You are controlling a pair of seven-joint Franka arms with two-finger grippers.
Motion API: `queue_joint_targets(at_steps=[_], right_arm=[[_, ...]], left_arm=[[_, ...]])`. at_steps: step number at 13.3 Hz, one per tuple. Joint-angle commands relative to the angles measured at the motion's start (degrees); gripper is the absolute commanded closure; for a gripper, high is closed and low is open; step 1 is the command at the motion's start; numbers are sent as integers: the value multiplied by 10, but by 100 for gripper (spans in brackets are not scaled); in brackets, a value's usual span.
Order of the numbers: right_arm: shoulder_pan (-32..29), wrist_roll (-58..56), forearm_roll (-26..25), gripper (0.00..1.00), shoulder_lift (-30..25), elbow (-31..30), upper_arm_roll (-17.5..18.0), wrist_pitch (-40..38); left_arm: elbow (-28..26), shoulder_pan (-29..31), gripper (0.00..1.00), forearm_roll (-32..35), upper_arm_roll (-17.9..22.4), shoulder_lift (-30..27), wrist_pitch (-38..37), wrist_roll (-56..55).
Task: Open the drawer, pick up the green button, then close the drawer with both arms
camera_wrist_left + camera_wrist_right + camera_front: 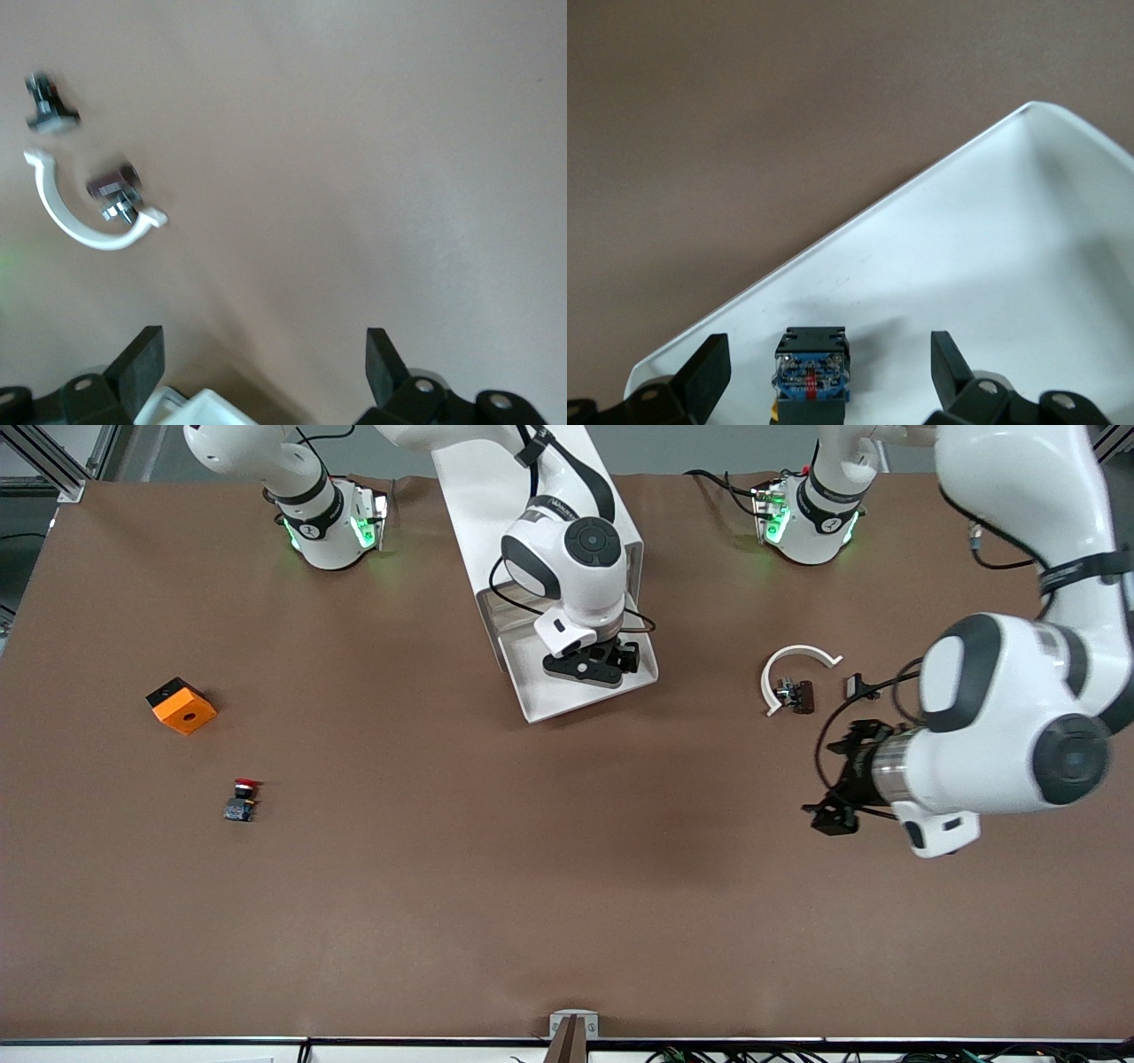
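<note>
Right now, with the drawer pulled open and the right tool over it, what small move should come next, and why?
Probably lower the right tool straight down and close it on the button. Its fingers are open on either side of the button, which lies in the open drawer. The left tool is moving open over the table.

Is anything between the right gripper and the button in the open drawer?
Nothing visible. The right gripper hangs open over the drawer, with the button lying bare on the drawer floor between its fingers. The left gripper, open, is moving over the bare table.
</note>
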Motion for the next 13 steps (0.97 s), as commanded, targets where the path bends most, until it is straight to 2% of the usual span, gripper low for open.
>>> queue_joint_targets(at_steps=[1, 6, 9, 11, 13], right_arm=[[19, 26, -15, 0, 21, 25, -8, 0], [24, 27, -26, 0, 36, 35, -7, 0], [26, 28, -17, 2, 36, 35, -6, -1], [25, 28, -14, 7, 36, 35, -6, -1], [31, 31, -13, 7, 36, 35, -5, -2]], left_arm=[[-54, 20, 0, 19, -3, -43, -2, 127], [-152, 34, 0, 79, -4, -100, 9, 306], [-249, 45, 0, 79, -5, -137, 62, 399], [-331, 47, 0, 79, -7, -171, 122, 409], [-366, 43, 0, 79, -9, -179, 144, 409]])
